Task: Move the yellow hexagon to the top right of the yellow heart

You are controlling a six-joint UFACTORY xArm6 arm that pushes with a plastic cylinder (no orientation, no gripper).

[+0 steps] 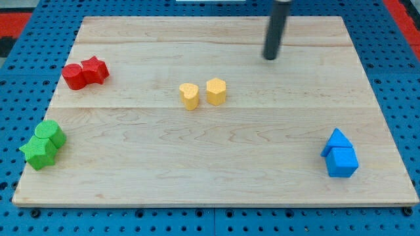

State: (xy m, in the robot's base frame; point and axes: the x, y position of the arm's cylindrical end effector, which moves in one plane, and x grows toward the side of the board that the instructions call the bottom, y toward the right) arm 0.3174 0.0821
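Across the pale wooden board (216, 151), the yellow hexagon block (216, 91) sits apparently just beside the yellow heart block (189, 96) at its three o'clock, so the heart could be nudged if the hexagon is struck carelessly by my tip (270, 58), which holds nothing at the hexagon's two o'clock.

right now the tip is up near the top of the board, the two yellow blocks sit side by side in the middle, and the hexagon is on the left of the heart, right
Not quite. The camera view shows the yellow hexagon on the view's right of the yellow heart, not its left. The rest holds: my tip is near the view's top, apart from both, and the two yellow blocks sit side by side in the middle of the board.
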